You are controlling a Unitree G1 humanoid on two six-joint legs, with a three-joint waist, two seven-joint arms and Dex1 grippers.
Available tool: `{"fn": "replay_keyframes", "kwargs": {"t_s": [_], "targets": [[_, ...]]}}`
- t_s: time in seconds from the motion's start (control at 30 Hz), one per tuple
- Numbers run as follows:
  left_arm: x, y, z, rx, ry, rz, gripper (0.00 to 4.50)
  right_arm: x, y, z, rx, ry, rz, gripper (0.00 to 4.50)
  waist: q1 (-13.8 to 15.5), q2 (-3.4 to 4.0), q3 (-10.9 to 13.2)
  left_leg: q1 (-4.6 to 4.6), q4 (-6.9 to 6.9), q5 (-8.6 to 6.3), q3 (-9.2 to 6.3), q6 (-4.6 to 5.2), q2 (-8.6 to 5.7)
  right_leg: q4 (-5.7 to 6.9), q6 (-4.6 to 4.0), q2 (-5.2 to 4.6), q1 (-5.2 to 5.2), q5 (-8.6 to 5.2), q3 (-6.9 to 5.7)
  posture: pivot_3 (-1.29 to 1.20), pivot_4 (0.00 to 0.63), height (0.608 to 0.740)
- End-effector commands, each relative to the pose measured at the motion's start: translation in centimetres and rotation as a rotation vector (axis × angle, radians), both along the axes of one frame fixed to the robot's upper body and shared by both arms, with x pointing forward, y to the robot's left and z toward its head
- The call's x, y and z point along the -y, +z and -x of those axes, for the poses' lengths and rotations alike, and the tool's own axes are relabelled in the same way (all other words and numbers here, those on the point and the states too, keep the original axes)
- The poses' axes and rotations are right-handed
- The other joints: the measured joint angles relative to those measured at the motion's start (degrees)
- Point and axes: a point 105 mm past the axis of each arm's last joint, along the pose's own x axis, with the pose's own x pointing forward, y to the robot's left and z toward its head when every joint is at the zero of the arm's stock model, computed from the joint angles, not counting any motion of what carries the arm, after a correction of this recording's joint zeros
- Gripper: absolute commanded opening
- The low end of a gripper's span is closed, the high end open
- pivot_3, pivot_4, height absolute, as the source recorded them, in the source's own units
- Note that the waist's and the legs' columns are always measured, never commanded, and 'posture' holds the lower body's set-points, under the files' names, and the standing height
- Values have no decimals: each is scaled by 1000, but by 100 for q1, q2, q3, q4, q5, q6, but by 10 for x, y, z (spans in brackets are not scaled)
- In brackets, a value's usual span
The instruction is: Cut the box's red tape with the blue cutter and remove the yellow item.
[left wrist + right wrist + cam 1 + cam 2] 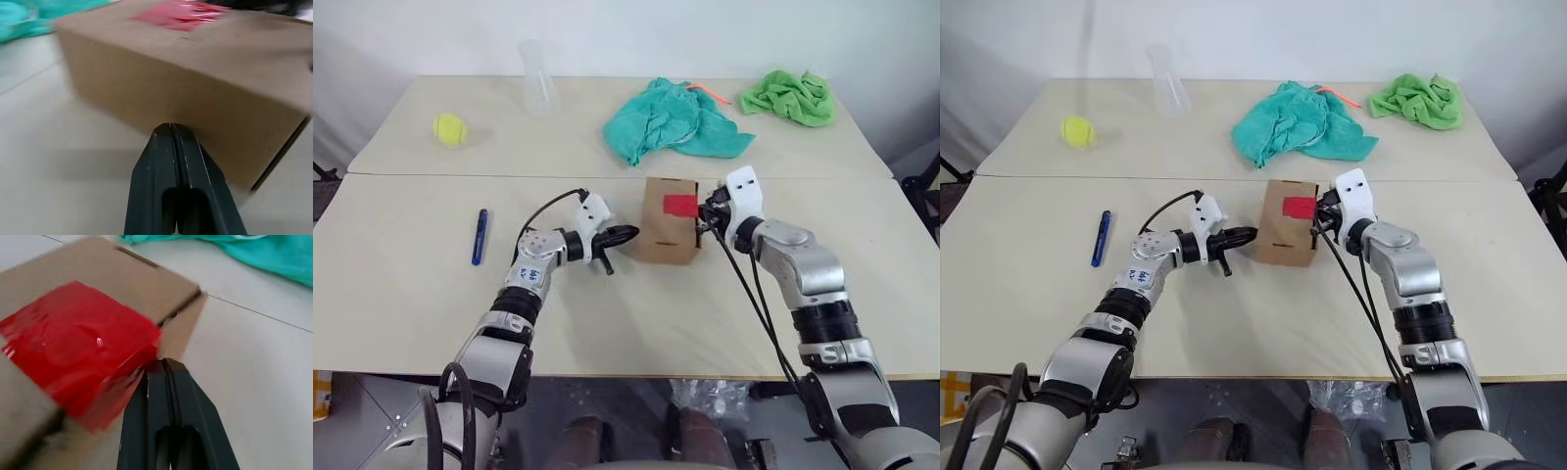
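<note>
The box (668, 221) stands near the middle of the front counter (401, 304), between my 2 arms. The red tape (678, 205) sits on its top face, toward my right side, and in the right wrist view it wraps over the edge by a flap.

My left gripper (628, 233) points level at the box's left side; its jaws are pressed shut with nothing between them, and the tips sit just beside the cardboard wall, whether touching I cannot tell. In the left wrist view the shut fingers (168, 161) rise straight toward that brown side.

My right gripper (705, 217) comes in from the other side, tilted slightly down, at the box's right edge near the tape. Its jaws are shut too and hold nothing; the right wrist view shows the tips close against the taped corner.

The cutter (480, 236) lies flat on the front counter, well to the left of my left arm, untouched.

On the rear counter, a tennis ball (449, 128) rests at far left, a clear cup (537, 78) near it, a teal cloth (673, 122) behind the box, and a green cloth (790, 96) at far right. A thin orange stick (709, 93) pokes out behind the teal cloth.
</note>
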Motion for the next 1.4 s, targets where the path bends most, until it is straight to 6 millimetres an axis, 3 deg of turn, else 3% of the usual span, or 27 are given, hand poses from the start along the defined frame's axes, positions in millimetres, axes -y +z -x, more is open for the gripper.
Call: {"fn": "replay_keyframes", "kwargs": {"t_s": [0.03, 0.33, 0.5, 0.6, 0.77, 0.97, 1.07, 1.17, 1.23, 1.4], "targets": [[22, 9, 22, 21, -170, 9, 21, -16, 17, 1, 35, 95, -1, 0, -11, 0, 0, 0, 0, 0, 0, 0, 0, -1, 0, 0, 0, 0, -1, 0, 150, 740], [53, 13, 80, -49, -418, 8, 21, -22, 12, 30, -45, 290, 96, 0, -77, 1, 1, 0, 5, 0, -8, -1, 4, 1, 0, 0, 1, 0, -1, 0, 150, 740], [55, 21, 91, -83, -426, 16, 21, -5, 12, 30, -31, 257, 188, 0, -74, 1, 1, 0, 10, 0, -8, -3, 5, 4, 0, -1, 2, 0, 2, 0, 150, 740], [46, 26, 85, -75, -359, 26, 21, 8, 24, 25, 39, 179, 218, 0, -75, 1, 1, 3, 9, 0, -9, -6, 7, 4, -1, -1, 2, 0, 4, 0, 150, 740], [-2, 39, 53, -75, -129, 50, 21, 65, 52, 23, 166, -102, 260, 0, -74, 5, 3, 2, 8, 0, -11, -12, 8, 4, -2, 0, -2, -1, 4, 0, 150, 740], [-36, 38, 40, -103, -30, -2, 21, 95, 53, 56, 140, -204, 251, 0, -11, 5, 3, 2, 4, -2, -14, -14, 5, -2, -3, 0, 2, -2, 0, 0, 150, 740], [-60, 41, 3, -37, 115, -28, 21, 86, 24, 103, -76, -109, 241, 0, 118, 7, 5, 1, 8, -2, -15, -15, 9, -1, -3, 3, 1, -2, -3, 0, 150, 740], [-57, 42, -11, 5, 126, -36, 21, 68, 7, 127, -177, -15, 253, 0, 110, 5, 6, 0, 10, 0, -17, -18, 10, -1, -5, 4, 4, -2, -9, 0, 150, 740], [-39, 45, -23, 30, 135, -4, 21, 55, -9, 137, -241, 36, 230, 0, 106, 0, 8, 1, 12, -1, -12, -13, 4, -2, 1, -4, 6, 1, -5, 0, 150, 740], [-7, 44, -27, 29, 72, 12, 21, 43, -12, 133, -235, 27, 177, 0, 127, -20, 18, -3, 11, -3, -11, -4, -2, -8, 5, -5, 3, 5, -5, 0, 150, 740]]}}
